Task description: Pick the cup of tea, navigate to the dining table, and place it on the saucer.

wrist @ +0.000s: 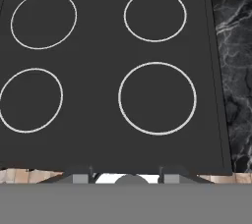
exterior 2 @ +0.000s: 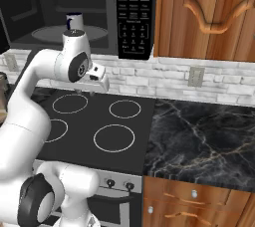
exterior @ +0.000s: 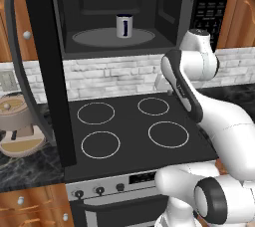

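Note:
The cup of tea (exterior: 124, 26), a pale mug with a navy rim and handle, stands upright on the round turntable inside the open microwave (exterior: 164, 2); in the right base view the cup of tea (exterior 2: 73, 21) shows above my arm's wrist. My gripper (exterior 2: 84, 92) hangs high over the front of the black cooktop (wrist: 98, 85), well below and in front of the mug, pointing down. In the hand view my gripper (wrist: 127, 175) is open, its tips wide apart with nothing between them. The dining table and the saucer are out of view.
The microwave door (exterior: 40, 71) swings out to the left, over the cooktop's left edge. A tan appliance (exterior: 17, 126) sits on the counter beyond it. Dark marble countertop (exterior 2: 199, 141) extends right of the stove, under wooden cabinets (exterior 2: 209, 12).

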